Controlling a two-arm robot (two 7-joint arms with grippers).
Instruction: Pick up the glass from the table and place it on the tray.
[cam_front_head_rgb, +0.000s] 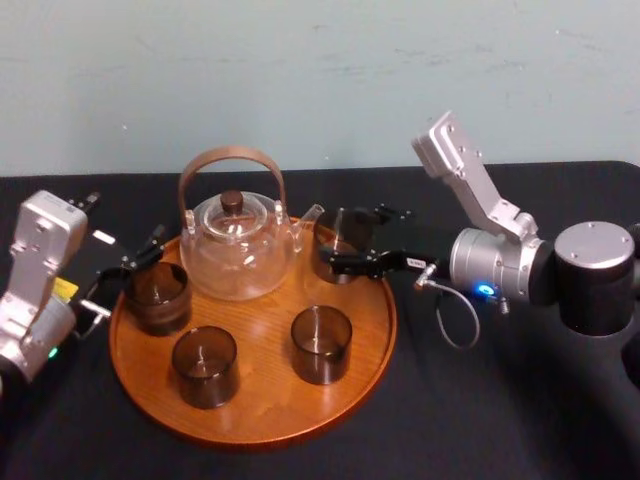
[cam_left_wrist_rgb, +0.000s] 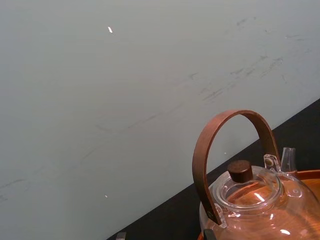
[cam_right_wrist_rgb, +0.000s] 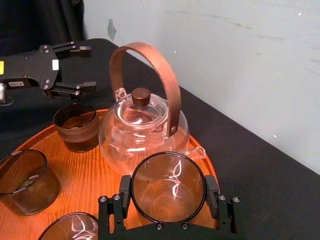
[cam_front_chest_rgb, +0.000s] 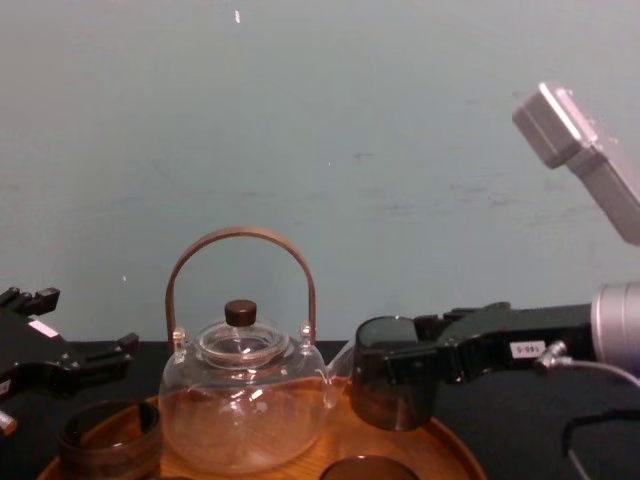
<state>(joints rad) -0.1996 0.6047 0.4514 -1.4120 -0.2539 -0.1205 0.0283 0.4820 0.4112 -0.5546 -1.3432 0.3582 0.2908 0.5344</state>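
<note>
Plainly, the right hand (cam_front_head_rgb: 352, 240) is pinching the glass (cam_right_wrist_rgb: 168, 192) by its sides, upright, over the back right part of the tray (cam_front_head_rgb: 255, 400), just beside the teapot (cam_front_head_rgb: 235, 250) spout. Whether its base is touching the wood I cannot tell. The tray floor is lying straight below, so the coming move is looking like a lowering and release. The left hand (cam_right_wrist_rgb: 80, 67) is idling, spread, at the tray's left rim over the bench (cam_front_head_rgb: 500, 410).

Surface: wide matte black table (cam_front_head_rgb: 520, 400), flat, stretching left to right and back to a pale wall (cam_front_head_rgb: 320, 70).
On it: large round orange-brown wooden tray (cam_front_head_rgb: 262, 400) with a low raised rim, lying flat.
Tray's place: left of the middle, toward the near edge.
</note>
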